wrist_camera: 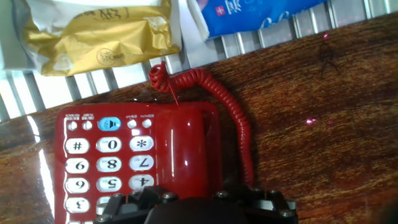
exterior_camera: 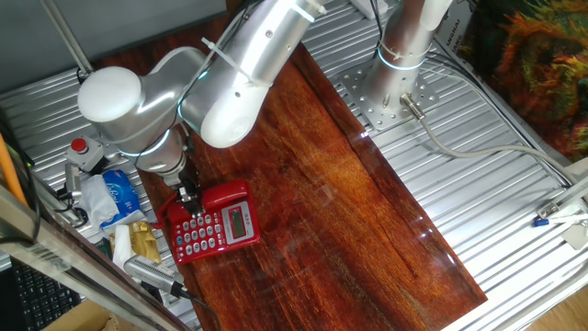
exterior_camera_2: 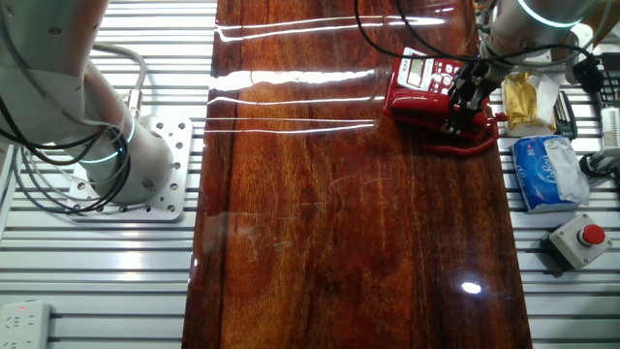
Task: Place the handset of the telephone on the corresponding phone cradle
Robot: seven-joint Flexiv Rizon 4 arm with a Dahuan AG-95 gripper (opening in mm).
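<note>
Claw [exterior_camera_2: 455,124] sits low over the handset [wrist_camera: 186,155] lying on the telephone [exterior_camera: 213,223]; its grip cannot be told.

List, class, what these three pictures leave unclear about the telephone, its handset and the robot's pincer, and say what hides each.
- Pincer: how far open unclear; hand view shows only its body at the bottom edge, fixed views too small.
- Handset: its near end is cut off by the hand view's bottom edge and the pincer body.
- Phone cradle: covered by the handset and arm.
- Telephone: button labels too small in fixed views; display outside hand view.
- Curly cord: base plug hidden.
</note>
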